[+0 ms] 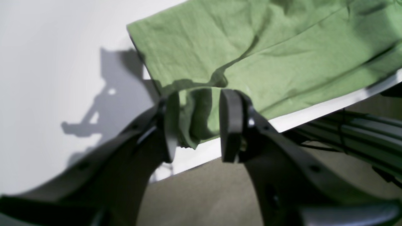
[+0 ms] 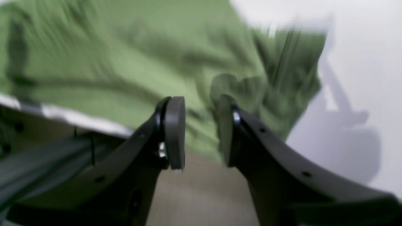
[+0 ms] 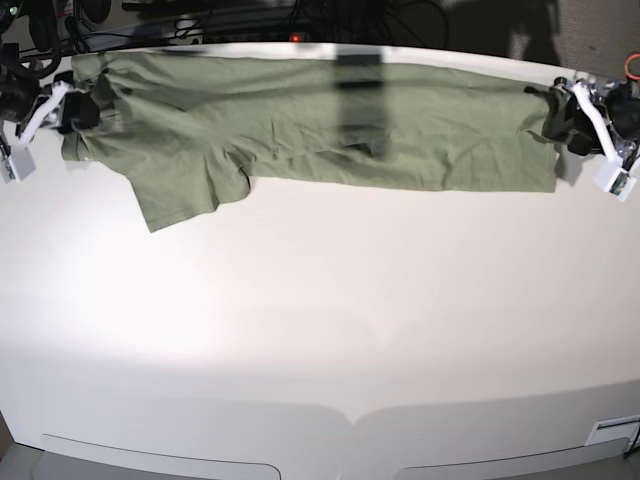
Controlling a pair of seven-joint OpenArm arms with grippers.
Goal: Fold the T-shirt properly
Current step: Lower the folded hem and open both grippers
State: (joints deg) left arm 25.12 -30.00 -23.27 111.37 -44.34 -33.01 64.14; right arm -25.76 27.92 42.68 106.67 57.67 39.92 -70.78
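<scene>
Here, my right gripper [image 3: 78, 110] sits at the T-shirt's [image 3: 330, 125] left end, pads apart, grip unclear through blur. The T-shirt lies stretched along the table's [image 3: 320, 330] far edge. My left gripper [image 1: 199, 124] is open above its right corner.

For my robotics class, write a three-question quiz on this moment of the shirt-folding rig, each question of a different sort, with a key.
1. True or false: the T-shirt lies stretched along the far edge of the table.
2. What does the left gripper have between its pads? A) green cloth B) a towel C) nothing
3. Fill in: in the base view, a short ______ of the shirt sticks out toward the camera on the left.

Key: 1 true. 2 C, it is open above the shirt's edge. 3 sleeve. The right gripper sits at the shirt's other end; blur hides whether it pinches cloth.
</scene>
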